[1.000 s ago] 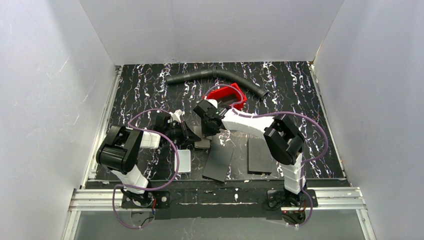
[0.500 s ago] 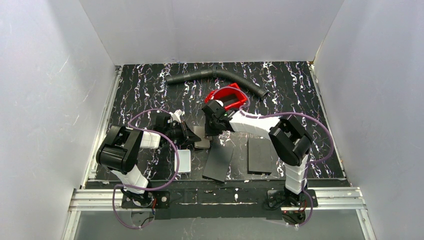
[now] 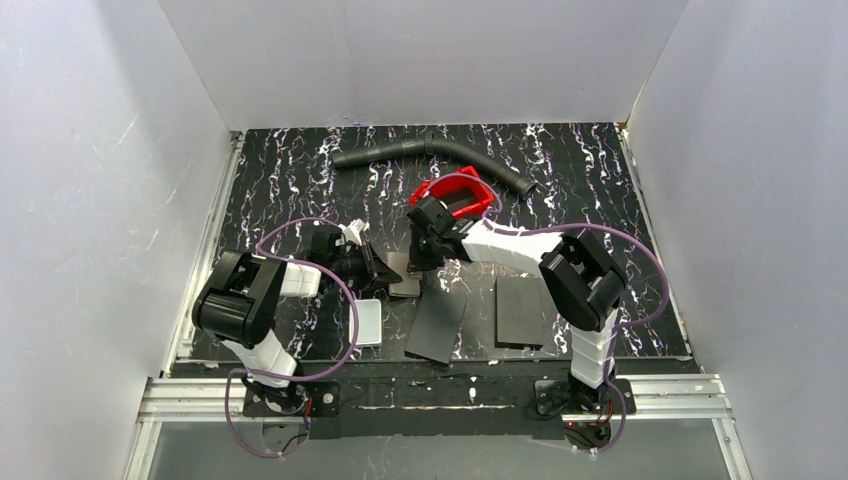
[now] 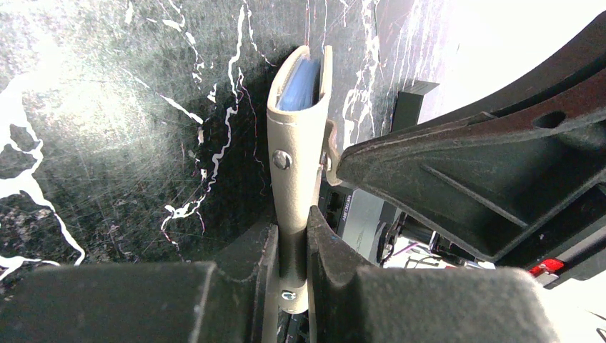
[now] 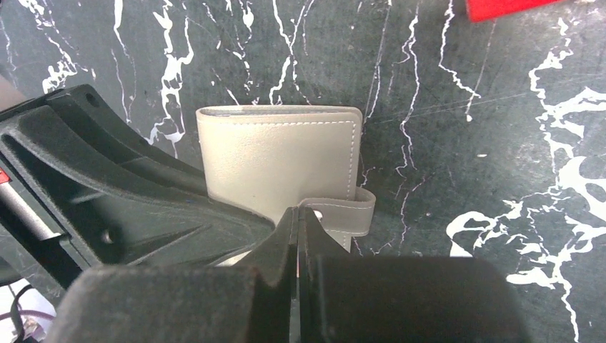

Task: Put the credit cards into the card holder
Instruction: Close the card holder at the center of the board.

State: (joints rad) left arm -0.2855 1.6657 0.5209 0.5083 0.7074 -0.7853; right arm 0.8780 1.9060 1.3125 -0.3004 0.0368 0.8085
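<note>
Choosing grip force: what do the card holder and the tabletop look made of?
Card holder: looks like smooth matte beige faux leather, stitched edges, metal snap; possibly real. Tabletop: glossy black marble-patterned sheet, white veins, fine scratches; probably laminate or vinyl.

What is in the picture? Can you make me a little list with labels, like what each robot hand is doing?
left gripper: shut on the holder, gripping one edge
right gripper: shut, tips at the clasp tab
holder: nearly closed, something blue showing inside
cards: can't pick any out
far side: red tray, black hose
near side: two black panels, white box
</note>
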